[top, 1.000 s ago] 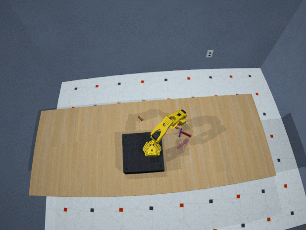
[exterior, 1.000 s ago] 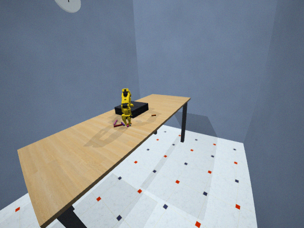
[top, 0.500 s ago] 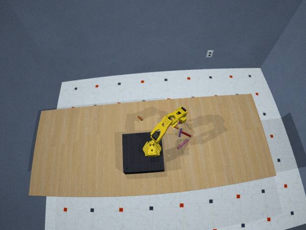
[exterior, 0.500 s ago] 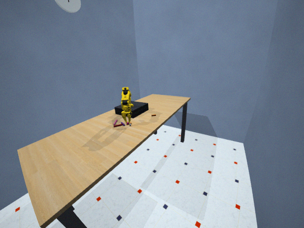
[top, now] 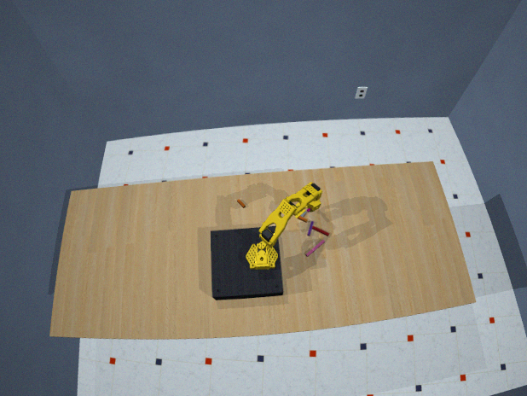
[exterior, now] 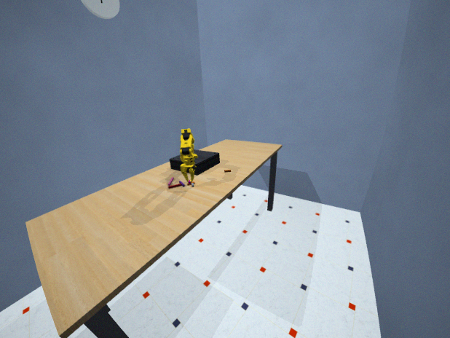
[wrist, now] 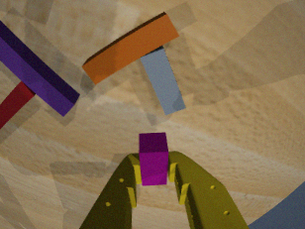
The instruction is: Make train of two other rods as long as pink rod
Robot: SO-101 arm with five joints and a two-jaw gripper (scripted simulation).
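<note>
My gripper (wrist: 153, 169) is shut on a short magenta rod (wrist: 152, 158) and holds it above the table. Beyond it in the wrist view lie an orange rod (wrist: 131, 49) and a grey rod (wrist: 163, 81), whose far end touches the orange rod's side. To the left lie a purple rod (wrist: 35, 69) and a red rod (wrist: 15, 102). In the top view the arm (top: 285, 218) reaches right of its base; the purple rod (top: 310, 228), the red rod (top: 320, 230) and the pink rod (top: 315, 247) lie close together on the table.
A second orange rod (top: 240, 203) lies alone at the back left of the arm. The arm stands on a black base block (top: 246, 263). The table's far edge is behind the rods.
</note>
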